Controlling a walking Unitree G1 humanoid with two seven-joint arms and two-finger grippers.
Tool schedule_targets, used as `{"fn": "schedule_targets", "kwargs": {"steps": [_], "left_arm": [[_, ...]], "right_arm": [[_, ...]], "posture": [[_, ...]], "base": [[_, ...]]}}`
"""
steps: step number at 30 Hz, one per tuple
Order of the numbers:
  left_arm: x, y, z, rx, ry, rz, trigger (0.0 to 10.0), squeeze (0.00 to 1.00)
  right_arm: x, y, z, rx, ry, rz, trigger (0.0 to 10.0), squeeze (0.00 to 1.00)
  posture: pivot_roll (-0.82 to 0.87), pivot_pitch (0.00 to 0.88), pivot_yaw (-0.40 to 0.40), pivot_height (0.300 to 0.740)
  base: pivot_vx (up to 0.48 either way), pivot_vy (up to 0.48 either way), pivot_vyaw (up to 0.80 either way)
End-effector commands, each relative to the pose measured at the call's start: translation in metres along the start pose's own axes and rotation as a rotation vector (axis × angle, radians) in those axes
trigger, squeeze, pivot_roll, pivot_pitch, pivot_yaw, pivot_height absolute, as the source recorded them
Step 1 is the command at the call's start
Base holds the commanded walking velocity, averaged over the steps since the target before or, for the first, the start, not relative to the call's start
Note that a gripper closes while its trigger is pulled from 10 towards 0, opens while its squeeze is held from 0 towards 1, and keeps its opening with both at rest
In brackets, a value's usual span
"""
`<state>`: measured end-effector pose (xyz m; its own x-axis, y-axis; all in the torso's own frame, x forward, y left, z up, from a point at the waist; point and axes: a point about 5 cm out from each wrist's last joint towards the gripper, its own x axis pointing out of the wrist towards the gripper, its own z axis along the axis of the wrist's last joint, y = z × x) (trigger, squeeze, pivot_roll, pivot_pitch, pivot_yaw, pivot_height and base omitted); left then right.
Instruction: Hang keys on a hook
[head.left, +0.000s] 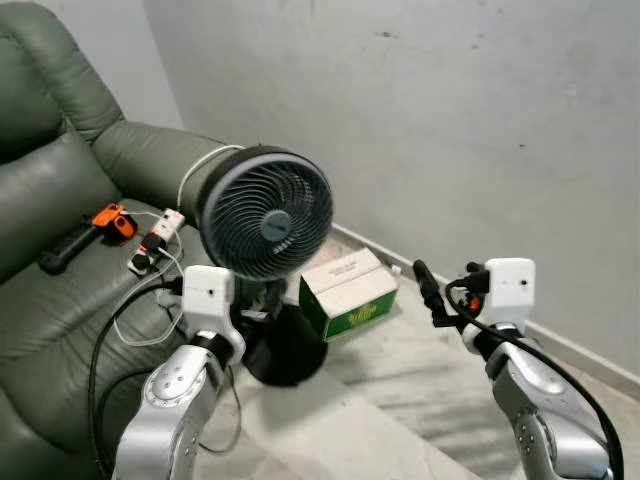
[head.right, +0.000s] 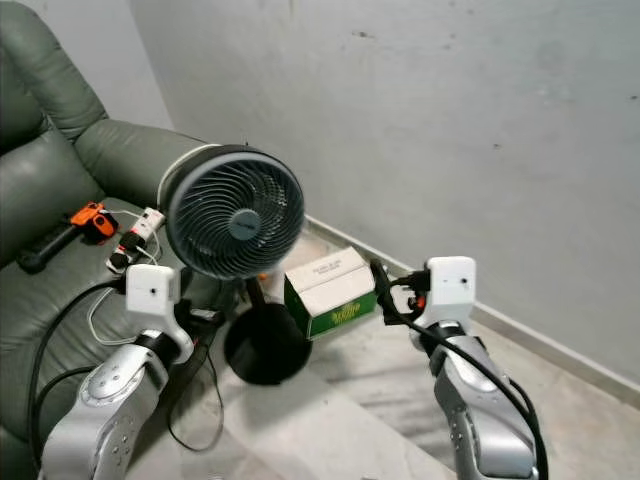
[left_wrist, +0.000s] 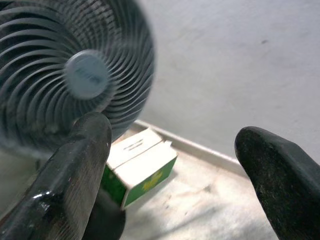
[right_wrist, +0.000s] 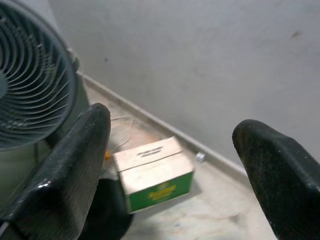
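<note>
My left gripper (left_wrist: 170, 150) is raised close in front of a black floor fan (head.left: 265, 225). Its two black fingers (left_wrist: 75, 170) stand wide apart and open, with nothing between them. My right gripper (right_wrist: 172, 145) is held up at the right, out over the floor. It is also open and holds nothing. Its fingers (head.left: 428, 288) point toward a green and white cardboard box (head.left: 348, 292). Both wrist views look past the fingertips at the fan, the box (right_wrist: 152, 172) and a bare grey wall (head.left: 450, 110).
A green leather sofa (head.left: 60, 200) on the left carries a white power strip (head.left: 160, 235), an orange and black tool (head.left: 105, 225) and cables. The fan's round base (head.left: 285, 350) stands on the pale floor next to the box. A baseboard (head.left: 560, 345) runs along the wall.
</note>
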<state>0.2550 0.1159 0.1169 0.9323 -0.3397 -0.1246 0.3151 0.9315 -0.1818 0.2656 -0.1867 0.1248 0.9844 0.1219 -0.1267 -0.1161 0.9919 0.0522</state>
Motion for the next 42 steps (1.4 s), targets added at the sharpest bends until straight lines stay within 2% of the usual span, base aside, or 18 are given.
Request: {"fn": "schedule_targets", "kwargs": {"steps": [1,23,38,42], "left_arm": [[-0.0038,0.0093,-0.0005,0.012,0.011,0.035,10.0,0.00],[-0.0036,0.0098,-0.0013,0.014,0.015,0.036,10.0,0.00],[-0.0013,0.0155,-0.0007,-0.053,0.005,0.103,10.0,0.00],[-0.0011,0.0155,-0.0009,-0.059,0.007,0.109,10.0,0.00]], "right_arm": [[0.0012,0.0063,0.0002,0.009,0.000,0.017,10.0,0.00],[0.0016,0.0062,0.0000,0.006,0.001,0.013,10.0,0.00],[0.0037,0.0057,0.0008,0.003,0.000,0.016,10.0,0.00],[0.0037,0.0056,0.0003,0.003,0.006,0.017,10.0,0.00]], "posture": [[-0.05,0.097,0.037,0.740],[-0.05,0.099,0.037,0.740],[-0.05,0.099,0.032,0.740],[-0.05,0.098,0.032,0.740]], "base": [[0.000,-0.326,0.00],[0.000,-0.313,0.00],[0.000,0.000,0.00],[0.000,0.000,-0.73]]}}
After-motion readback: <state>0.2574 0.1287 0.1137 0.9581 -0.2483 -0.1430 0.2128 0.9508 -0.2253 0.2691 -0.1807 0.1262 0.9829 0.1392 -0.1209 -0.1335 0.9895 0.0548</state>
